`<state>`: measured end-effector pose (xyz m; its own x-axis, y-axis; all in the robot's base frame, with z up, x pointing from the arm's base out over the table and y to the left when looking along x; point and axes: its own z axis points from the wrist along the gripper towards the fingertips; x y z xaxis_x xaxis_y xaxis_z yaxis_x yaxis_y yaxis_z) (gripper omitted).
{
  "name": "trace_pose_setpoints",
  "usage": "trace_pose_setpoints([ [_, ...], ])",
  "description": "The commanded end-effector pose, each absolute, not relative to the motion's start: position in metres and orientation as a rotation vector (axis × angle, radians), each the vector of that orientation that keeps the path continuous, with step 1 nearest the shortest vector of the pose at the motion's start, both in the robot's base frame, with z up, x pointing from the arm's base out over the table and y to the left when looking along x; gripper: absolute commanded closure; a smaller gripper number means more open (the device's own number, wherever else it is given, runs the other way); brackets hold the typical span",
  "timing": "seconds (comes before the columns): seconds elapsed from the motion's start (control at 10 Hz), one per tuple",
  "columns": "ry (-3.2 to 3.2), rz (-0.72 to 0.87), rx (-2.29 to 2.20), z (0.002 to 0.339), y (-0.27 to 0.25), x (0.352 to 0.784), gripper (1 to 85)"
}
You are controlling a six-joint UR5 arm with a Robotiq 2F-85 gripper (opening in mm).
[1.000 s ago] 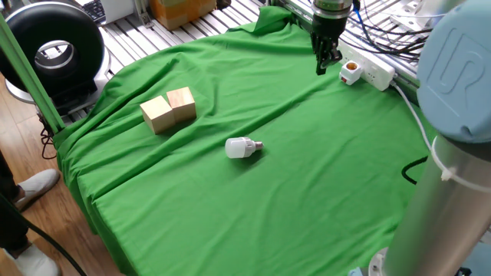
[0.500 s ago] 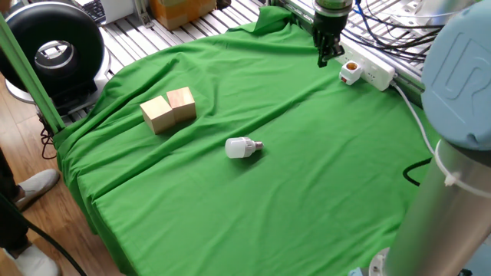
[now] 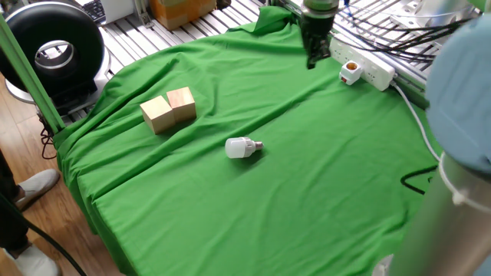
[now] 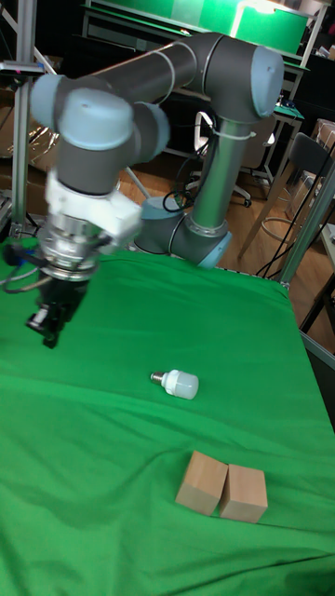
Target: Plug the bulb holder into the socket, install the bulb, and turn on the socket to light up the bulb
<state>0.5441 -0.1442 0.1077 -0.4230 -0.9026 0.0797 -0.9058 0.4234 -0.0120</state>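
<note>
The bulb holder (image 3: pixel 350 71) stands plugged into the near end of the white socket (image 3: pixel 374 71) at the table's far right, its orange opening facing up. My gripper (image 3: pixel 313 60) hangs just left of the holder, apart from it, fingers slightly open with nothing between them. The bulb (image 3: pixel 241 147) lies on its side mid-table, its screw base pointing right. In the tall fixed view the gripper (image 4: pixel 48 331) hovers over the cloth, up and left of the bulb (image 4: pixel 177 383); the socket and holder are out of that view.
Two wooden blocks (image 3: pixel 169 110) sit side by side left of the bulb, also seen as blocks (image 4: pixel 223 489) near the front. The socket's white cable (image 3: pixel 414 115) trails along the right edge. A metal rack with cables runs behind the socket.
The gripper has moved left, away from the bulb holder, which stays in the socket. The bulb and blocks have not moved.
</note>
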Motion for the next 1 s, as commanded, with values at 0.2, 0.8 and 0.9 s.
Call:
trace_pose_setpoints([
  [0.2, -2.512, 0.227, 1.691, 0.118, -0.132, 0.55, 84.7],
  [0.8, -2.555, 0.078, 1.701, 0.121, -0.06, 0.555, 66.7],
  [0.9, -2.573, 0.08, 1.667, 0.124, -0.039, 0.556, 66.3],
])
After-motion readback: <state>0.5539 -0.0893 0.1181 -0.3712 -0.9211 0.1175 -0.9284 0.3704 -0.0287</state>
